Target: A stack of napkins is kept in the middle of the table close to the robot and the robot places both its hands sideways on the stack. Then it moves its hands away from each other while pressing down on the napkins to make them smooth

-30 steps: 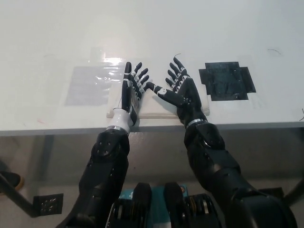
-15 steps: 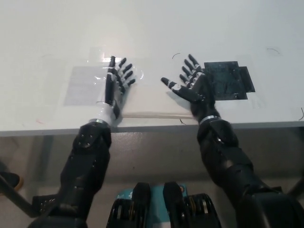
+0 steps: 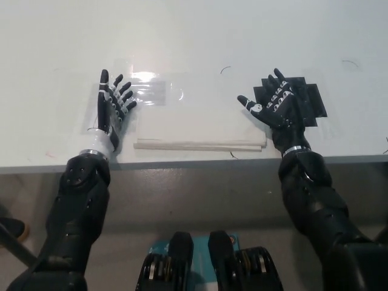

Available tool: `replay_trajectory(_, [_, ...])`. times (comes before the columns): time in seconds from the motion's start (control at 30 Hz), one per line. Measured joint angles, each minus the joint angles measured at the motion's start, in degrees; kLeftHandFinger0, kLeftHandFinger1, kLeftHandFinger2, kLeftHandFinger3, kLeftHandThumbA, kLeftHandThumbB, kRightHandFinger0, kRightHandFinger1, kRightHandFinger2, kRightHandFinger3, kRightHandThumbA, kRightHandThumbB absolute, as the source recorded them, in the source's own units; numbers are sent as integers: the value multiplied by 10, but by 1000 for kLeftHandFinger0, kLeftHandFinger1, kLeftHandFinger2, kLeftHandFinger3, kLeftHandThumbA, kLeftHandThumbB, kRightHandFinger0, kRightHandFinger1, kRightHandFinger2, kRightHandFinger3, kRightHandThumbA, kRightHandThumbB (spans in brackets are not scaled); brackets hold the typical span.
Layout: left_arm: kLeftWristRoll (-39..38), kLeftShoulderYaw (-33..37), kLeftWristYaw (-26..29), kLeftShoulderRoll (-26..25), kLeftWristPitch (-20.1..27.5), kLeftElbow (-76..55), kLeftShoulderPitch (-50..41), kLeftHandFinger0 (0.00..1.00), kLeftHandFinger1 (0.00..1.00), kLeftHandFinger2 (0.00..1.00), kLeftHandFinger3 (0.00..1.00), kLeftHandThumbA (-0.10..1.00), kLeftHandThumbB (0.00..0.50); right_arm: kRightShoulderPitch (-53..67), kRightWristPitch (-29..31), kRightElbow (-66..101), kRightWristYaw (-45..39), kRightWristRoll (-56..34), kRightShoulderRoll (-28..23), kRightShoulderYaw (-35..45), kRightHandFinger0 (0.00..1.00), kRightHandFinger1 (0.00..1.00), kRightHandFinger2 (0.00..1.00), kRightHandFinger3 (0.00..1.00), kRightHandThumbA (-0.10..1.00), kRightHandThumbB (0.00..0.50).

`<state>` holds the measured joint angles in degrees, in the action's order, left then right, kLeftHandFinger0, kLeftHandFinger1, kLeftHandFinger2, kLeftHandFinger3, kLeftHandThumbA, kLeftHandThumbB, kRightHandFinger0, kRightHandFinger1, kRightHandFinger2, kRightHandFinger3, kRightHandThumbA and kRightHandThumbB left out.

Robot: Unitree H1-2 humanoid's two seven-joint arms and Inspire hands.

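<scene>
Napkin stack [image 3: 200, 127] lies flat at the table's [image 3: 242, 36] near edge, centred between both hands; left hand [image 3: 111, 108] rests just beside its left side, fingers spread, holding nothing; right hand [image 3: 277, 106] sits off its right end, splayed and empty, over a black patch [image 3: 306, 100].

The right hand [image 3: 277, 108] covers the left part of the black patch [image 3: 303, 100], so the lower part of the patch's left outline cannot be seen. The left hand [image 3: 111, 109] hides part of the clear taped sheet [image 3: 148, 91]. The table [image 3: 194, 42] is cut off at the left, right and far edges.
</scene>
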<state>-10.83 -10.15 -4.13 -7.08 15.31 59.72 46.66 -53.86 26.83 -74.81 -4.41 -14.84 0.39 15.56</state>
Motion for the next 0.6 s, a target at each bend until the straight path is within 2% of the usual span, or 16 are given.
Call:
replay_trajectory(0.03, [0,0,-1,-1,0,0,0,1000,1000,1000,1000,1000,282,0,0,0,0,0,0,0,1000,1000,1000,1000,1000,214])
replay_trajectory(0.17, [1,4,-3,-13,-2,-12,-6,1000,1000,1000,1000,1000,305,6,0,13,-1,0,-2,0,1000,1000,1000,1000,1000,224])
replay_trajectory(0.23, [3,6,-4,-19,-5,-37,-16,1000,1000,1000,1000,1000,298,15,-1,33,-1,1,-2,-1,1000,1000,1000,1000,1000,208])
replay_trajectory(0.27, [4,8,-5,-23,-7,-59,-23,1000,1000,1000,1000,1000,319,23,-2,58,-1,2,-2,-3,1000,1000,1000,1000,1000,201])
replay_trajectory(0.33, [8,12,-5,-26,-10,-101,-40,1000,1000,1000,1000,1000,308,37,-2,98,-1,3,-2,-7,1000,1000,1000,1000,1000,203])
replay_trajectory(0.4, [9,16,-7,-25,-16,-152,-63,1000,1000,1000,1000,1000,273,54,-5,151,0,4,-1,-14,1000,1000,1000,1000,1000,211])
replay_trajectory(0.47, [11,21,-9,-25,-20,-192,-85,1000,1000,1000,1000,1000,273,73,-9,197,0,4,0,-18,1000,1000,1000,1000,1000,238])
replay_trajectory(0.53, [12,26,-9,-25,-24,-225,-106,1000,1000,1000,1000,1000,249,93,-13,241,0,5,2,-22,1000,1000,1000,1000,1000,281])
replay_trajectory(0.57, [12,27,-10,-25,-26,-235,-115,1000,1000,1000,1000,1000,244,102,-15,258,0,5,2,-23,1000,1000,1000,1000,1000,286])
replay_trajectory(0.6, [13,31,-10,-25,-28,-257,-129,1000,1000,1000,1000,1000,250,118,-19,284,0,6,3,-25,1000,1000,1000,1000,1000,324])
